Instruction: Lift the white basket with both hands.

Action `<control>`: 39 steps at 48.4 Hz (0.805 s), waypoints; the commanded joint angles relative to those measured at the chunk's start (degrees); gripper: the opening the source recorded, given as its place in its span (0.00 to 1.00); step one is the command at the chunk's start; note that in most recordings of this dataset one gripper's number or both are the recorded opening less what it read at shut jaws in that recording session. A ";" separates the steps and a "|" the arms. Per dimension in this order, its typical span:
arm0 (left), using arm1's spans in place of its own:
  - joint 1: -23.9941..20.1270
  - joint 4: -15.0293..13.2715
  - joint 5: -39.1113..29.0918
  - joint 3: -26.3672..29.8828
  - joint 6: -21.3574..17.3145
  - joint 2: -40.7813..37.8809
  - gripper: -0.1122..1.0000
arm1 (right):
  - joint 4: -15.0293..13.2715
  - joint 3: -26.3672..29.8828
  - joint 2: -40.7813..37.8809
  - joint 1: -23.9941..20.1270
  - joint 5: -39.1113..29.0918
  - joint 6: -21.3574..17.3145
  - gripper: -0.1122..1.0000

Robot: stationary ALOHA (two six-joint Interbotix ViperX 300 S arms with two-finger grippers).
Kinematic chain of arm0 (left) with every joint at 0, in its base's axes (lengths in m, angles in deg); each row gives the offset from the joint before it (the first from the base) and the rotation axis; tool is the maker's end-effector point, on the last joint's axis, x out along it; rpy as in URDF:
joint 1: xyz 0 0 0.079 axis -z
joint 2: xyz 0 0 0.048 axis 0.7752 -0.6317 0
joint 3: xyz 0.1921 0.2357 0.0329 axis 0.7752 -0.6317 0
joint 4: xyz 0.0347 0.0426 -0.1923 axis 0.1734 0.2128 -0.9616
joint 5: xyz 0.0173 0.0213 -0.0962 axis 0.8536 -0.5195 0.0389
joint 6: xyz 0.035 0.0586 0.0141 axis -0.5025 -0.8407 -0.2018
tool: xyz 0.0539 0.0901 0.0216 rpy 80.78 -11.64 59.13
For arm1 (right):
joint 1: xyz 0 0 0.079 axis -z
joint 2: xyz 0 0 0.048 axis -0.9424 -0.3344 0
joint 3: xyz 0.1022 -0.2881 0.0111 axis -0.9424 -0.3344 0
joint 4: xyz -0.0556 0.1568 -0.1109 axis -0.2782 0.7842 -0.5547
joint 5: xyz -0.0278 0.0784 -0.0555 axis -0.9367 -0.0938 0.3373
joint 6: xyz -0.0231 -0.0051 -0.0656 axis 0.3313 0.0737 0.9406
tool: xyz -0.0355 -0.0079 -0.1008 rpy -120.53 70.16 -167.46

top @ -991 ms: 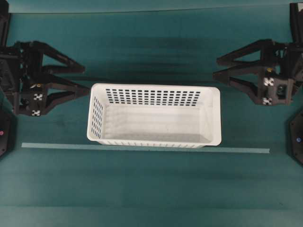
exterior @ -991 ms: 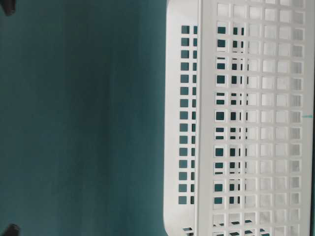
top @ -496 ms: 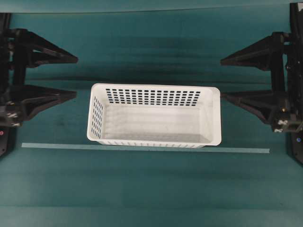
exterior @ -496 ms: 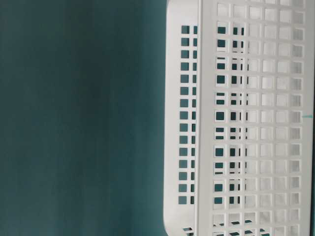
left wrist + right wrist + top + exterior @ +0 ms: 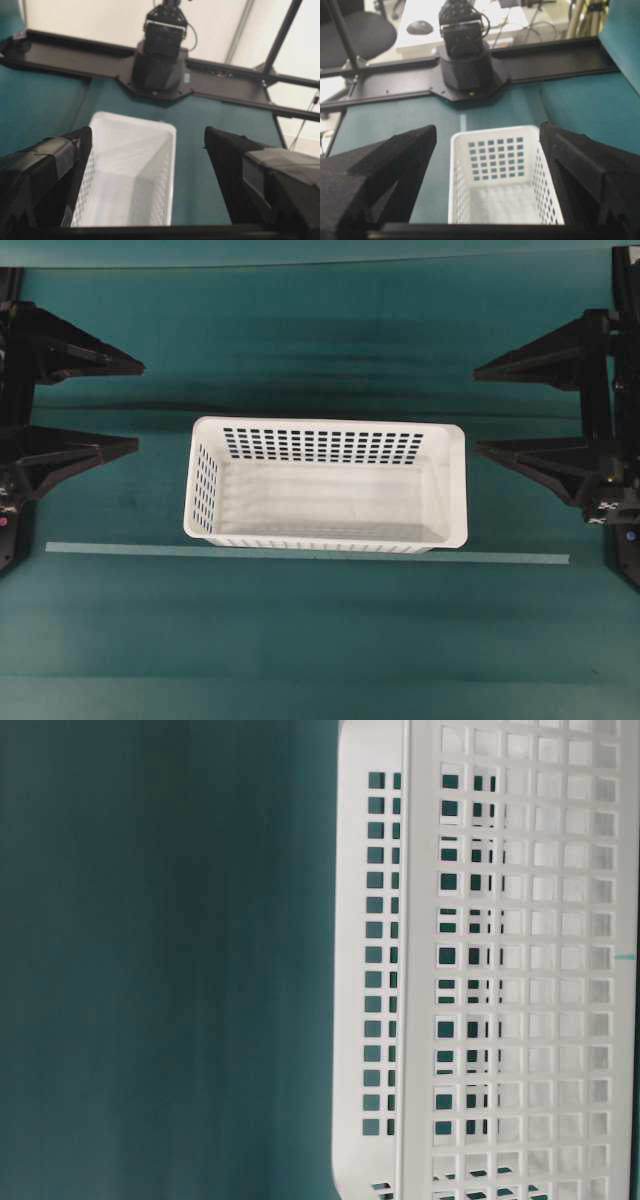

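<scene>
The white basket (image 5: 456,485) stands empty on the teal table, long side across the overhead view; it fills the right of the table-level view (image 5: 500,970). My left gripper (image 5: 140,405) is open, its fingers pointing at the basket's left end with a gap between. My right gripper (image 5: 476,410) is open too, its nearer fingertip just off the right rim. Neither touches the basket. In the left wrist view the basket (image 5: 130,170) lies ahead between the spread fingers of the left gripper (image 5: 148,132). In the right wrist view it (image 5: 495,195) sits between those of the right gripper (image 5: 488,127).
A pale tape strip (image 5: 300,553) runs across the table just in front of the basket. Each wrist view shows the opposite arm's black base (image 5: 160,65) (image 5: 465,60) on a black rail at the table's far edge.
Both grippers have rolled so their fingers spread flat in the overhead view, and each has drawn back a little from the basket's ends. The basket has not moved.
</scene>
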 commanded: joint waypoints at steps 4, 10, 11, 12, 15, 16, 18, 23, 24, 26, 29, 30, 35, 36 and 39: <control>0.09 0.18 0.53 0.70 0.00 -0.62 0.97 | 0.18 0.26 -0.62 0.00 0.70 0.00 0.91; 0.09 0.18 0.62 0.62 0.00 -0.53 0.97 | 0.18 0.00 -0.62 0.00 0.62 0.00 0.91; 0.09 0.18 0.62 0.62 0.00 -0.53 0.97 | 0.18 0.00 -0.70 0.00 0.62 0.00 0.91; 0.00 0.18 0.62 0.62 0.00 -0.53 0.97 | 0.18 0.00 -0.70 0.09 0.62 0.00 0.91; 0.09 0.18 0.53 0.62 0.00 -0.35 0.97 | 0.18 0.00 -0.62 0.00 0.62 0.00 0.91; 0.09 0.18 0.62 0.62 0.00 -0.35 0.97 | 0.18 0.00 -0.70 0.00 0.62 0.00 0.91; 0.09 0.18 0.62 0.62 0.00 -0.26 0.97 | 0.18 0.00 -0.70 0.00 0.62 0.00 0.91; 0.09 0.18 0.62 0.62 0.35 -0.18 0.97 | 0.18 0.00 -0.70 0.00 0.62 0.00 0.91; 0.09 0.18 0.62 0.62 0.35 -0.18 0.97 | 0.18 0.00 -0.62 0.00 0.70 0.00 0.91; 0.09 0.18 0.62 0.62 0.44 -0.18 0.97 | 0.18 -0.09 -0.62 0.00 0.62 0.00 0.91; 0.18 0.18 0.62 0.62 0.53 -0.18 0.97 | 0.18 -0.09 -0.70 0.00 0.70 0.00 0.91; 0.18 0.18 0.62 0.62 0.53 -0.18 0.97 | 0.18 -0.18 -0.70 0.00 0.62 0.00 0.91; 0.26 0.18 0.53 0.44 0.53 -0.09 0.97 | 0.26 -0.09 -0.62 0.00 0.62 0.00 0.91; 0.26 0.18 0.62 0.44 0.53 -0.09 0.97 | 0.18 -0.09 -0.70 0.00 0.70 0.00 0.91; 0.26 0.18 0.62 0.35 0.53 -0.09 0.97 | 0.18 -0.09 -0.62 0.00 0.70 0.00 0.91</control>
